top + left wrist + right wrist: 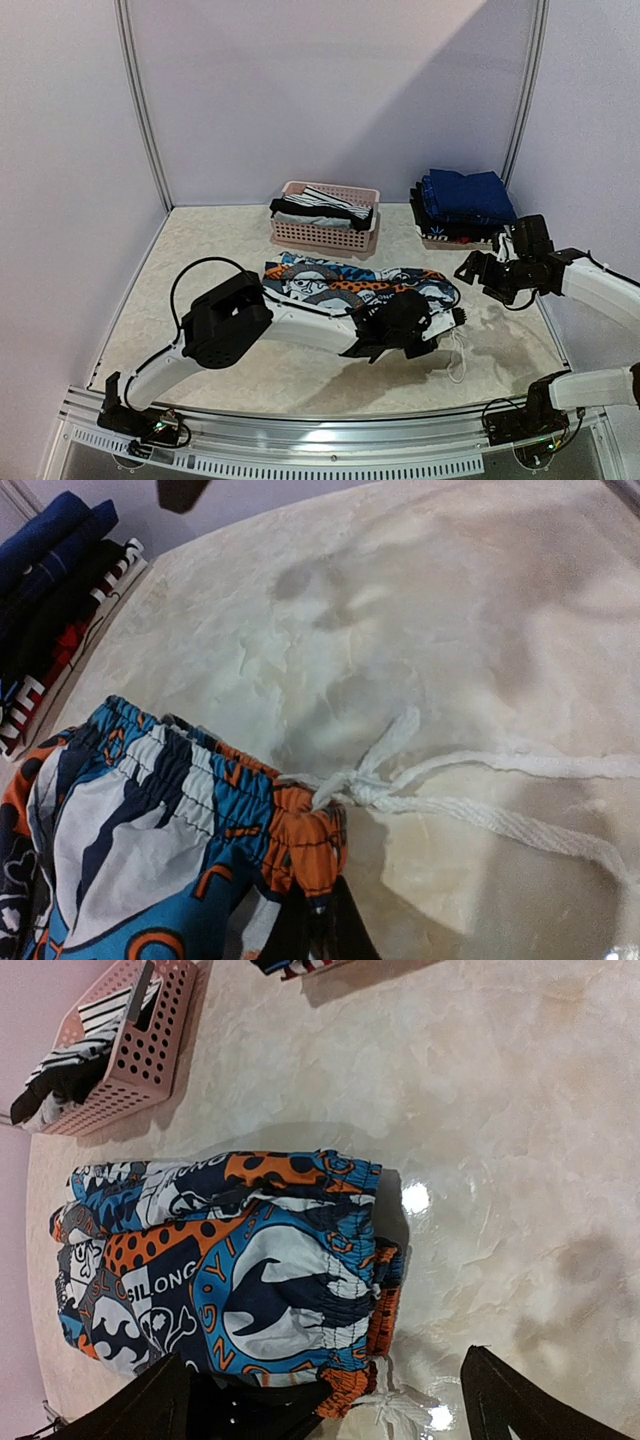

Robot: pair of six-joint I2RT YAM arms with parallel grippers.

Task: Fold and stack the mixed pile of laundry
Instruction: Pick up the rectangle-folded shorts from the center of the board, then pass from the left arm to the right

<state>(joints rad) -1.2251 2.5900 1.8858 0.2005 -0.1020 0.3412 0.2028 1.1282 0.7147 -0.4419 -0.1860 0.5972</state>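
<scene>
One pink basket [322,237] holds striped clothes [325,197]; left fingers [335,927] pinch patterned shorts [330,282], right fingers [520,1400] spread.

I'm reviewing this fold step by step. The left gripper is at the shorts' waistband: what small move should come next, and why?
Probably raise the left gripper slightly and carry the waistband over toward the leg hems. It looks shut on the orange waistband corner of the patterned shorts, which lie flat at full length; the right gripper hangs open, apart from them.

L fingers [447,322] on patterned shorts [330,284], basket [322,236] behind, stack [466,203] R
</scene>
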